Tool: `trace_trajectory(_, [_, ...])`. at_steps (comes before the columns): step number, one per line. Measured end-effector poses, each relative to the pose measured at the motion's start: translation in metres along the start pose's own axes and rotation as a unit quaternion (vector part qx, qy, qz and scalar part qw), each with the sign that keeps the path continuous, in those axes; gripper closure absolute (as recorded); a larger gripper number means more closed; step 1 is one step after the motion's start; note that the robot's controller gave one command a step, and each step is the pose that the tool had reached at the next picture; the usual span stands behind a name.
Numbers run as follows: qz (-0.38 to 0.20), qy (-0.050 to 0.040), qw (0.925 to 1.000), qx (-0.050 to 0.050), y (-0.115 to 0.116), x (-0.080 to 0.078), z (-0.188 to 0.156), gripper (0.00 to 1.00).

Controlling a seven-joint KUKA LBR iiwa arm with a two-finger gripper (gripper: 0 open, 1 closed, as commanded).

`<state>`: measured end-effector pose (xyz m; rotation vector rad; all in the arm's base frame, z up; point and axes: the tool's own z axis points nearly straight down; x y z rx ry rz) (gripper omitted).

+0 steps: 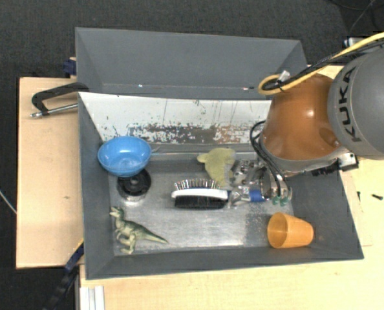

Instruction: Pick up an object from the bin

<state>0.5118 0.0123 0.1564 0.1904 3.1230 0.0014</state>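
The end effector (256, 187) sits low in the grey bin (205, 228), a little toward 3 o'clock from the floor's middle, under the arm's orange wrist cover. Its metal parts and cables are too tangled together to read, so I cannot tell whether it is released or clenched, and nothing can be seen held in it.

The nearest thing is a black-and-white hairbrush (198, 196) with thin metallic bristles, lying flat across the middle of the floor. Its right end is just beside the end effector, at the tool's 9 o'clock. A pale yellow-green soft lump (216, 161) lies near the tool's 10 o'clock, close to the back wall. An orange cup (289, 231) lies on its side at about 5 o'clock, near but apart.

Well away are a blue bowl (124, 155) at the bin's 10 o'clock, a black round piece (134, 186) just below it, and a toy dinosaur (130, 230) at 8 o'clock.

The step in hand looks like settling on a target, most likely the brush. To do it well, the tool should centre over the brush's narrow width instead of catching its tip, and should close across the short side. It should come down level so the bristles do not tilt the brush away. The lump should be kept out of the closing path, and the lift should go straight up, clear of the cup.
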Motion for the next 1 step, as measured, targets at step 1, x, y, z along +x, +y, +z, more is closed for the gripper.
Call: trace_trajectory(1, [-0.012,-0.0004,0.9999,0.000,-0.0004,-0.0058,-0.0755,1.00])
